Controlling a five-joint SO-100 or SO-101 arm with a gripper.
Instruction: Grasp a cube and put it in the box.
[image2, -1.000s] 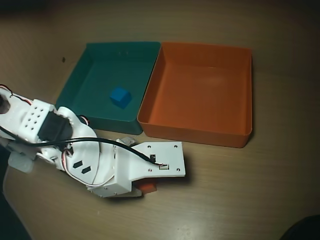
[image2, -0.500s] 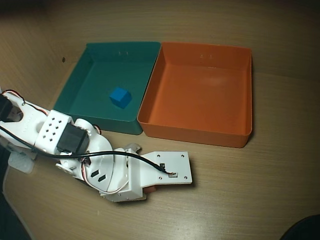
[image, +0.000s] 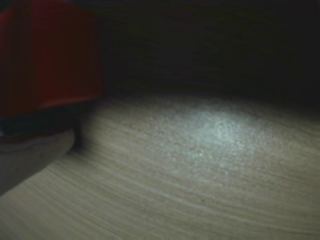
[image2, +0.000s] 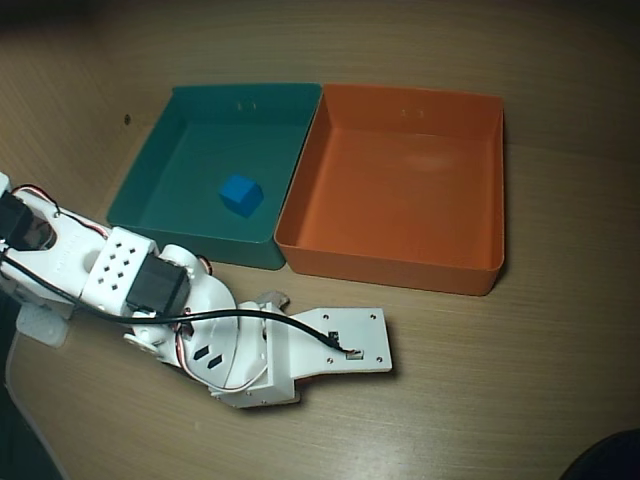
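Note:
In the wrist view the orange cube (image: 47, 55) fills the upper left, very close and blurred, low over the wooden table. One pale finger (image: 35, 155) of my gripper (image: 72, 122) lies just below it; the other finger is out of view, so I cannot tell whether the cube is held. In the overhead view the cube is hidden under the arm's white head (image2: 340, 340), which lies low on the table in front of the box. The box (image2: 385, 262) is a shallow orange tray and holds nothing.
A teal-green tray (image2: 190, 238) stands against the box's left side in the overhead view, with a blue cube (image2: 241, 195) inside. The arm's base and cables (image2: 60, 260) are at the left edge. A dark object (image2: 605, 458) shows at the bottom right corner.

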